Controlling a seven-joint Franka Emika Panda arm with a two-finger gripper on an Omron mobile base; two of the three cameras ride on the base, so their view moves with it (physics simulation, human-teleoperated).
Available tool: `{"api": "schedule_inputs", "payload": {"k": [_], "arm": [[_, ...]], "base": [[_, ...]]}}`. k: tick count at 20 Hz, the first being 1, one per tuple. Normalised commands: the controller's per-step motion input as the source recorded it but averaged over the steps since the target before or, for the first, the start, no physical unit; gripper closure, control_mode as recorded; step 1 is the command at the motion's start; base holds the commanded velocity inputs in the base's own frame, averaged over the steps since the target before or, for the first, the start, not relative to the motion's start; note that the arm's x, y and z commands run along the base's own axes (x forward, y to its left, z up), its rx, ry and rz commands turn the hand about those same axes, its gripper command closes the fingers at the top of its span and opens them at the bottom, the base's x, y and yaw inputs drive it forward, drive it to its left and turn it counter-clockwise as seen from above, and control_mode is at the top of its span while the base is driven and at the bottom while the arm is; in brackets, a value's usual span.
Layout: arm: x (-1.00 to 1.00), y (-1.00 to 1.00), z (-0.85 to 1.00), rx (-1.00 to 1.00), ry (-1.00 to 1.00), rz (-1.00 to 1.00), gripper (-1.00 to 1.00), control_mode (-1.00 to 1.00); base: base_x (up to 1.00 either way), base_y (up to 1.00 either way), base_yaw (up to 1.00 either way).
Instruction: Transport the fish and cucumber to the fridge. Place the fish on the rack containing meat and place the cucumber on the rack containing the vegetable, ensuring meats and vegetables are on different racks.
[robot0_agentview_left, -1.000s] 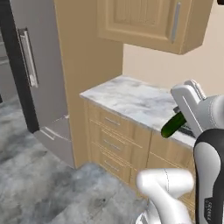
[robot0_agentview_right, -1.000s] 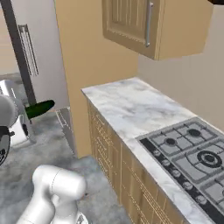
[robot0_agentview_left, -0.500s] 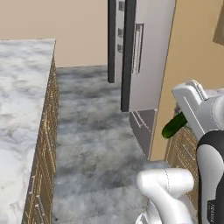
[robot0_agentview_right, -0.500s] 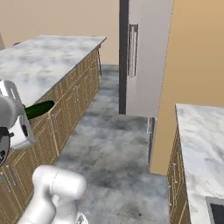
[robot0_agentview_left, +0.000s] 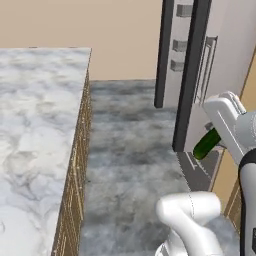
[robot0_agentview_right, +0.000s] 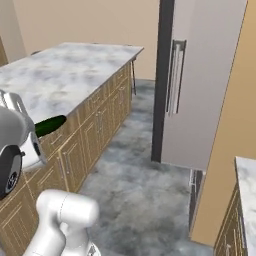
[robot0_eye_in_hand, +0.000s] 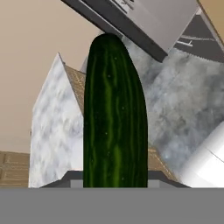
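The gripper (robot0_eye_in_hand: 114, 183), clamped on the cucumber (robot0_eye_in_hand: 114, 118), carried it toward the fridge (robot0_agentview_right: 200, 85), whose near door stood open; finding the vegetable's rack likely came next.

We note the cucumber (robot0_eye_in_hand: 114, 113): dark green skin, glossy, finely speckled, faint lengthwise streaks. Fridge (robot0_agentview_right: 200, 75) reads as brushed grey metal, matt, with dark edges and a paler metal bar handle (robot0_agentview_right: 173, 77). Bench (robot0_agentview_left: 35, 125) top is polished grey-white marble; its cabinet fronts (robot0_agentview_right: 102, 125) are light wood, panelled. Floor (robot0_agentview_left: 130, 145) looks mottled grey stone.
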Motion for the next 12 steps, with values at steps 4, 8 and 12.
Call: {"api": "schedule_inputs", "payload": {"k": [4,8,12], "arm": [[0.00,0.00,0.00,0.00,0.00,0.00,1.00,1.00],[0.00,0.00,0.00,0.00,0.00,0.00,1.00,1.00],[0.00,0.00,0.00,0.00,0.00,0.00,1.00,1.00]], "base": [[1.00,0.73,-0.17],[1.00,-0.06,-0.04],[1.00,-0.17,-0.01]]}}
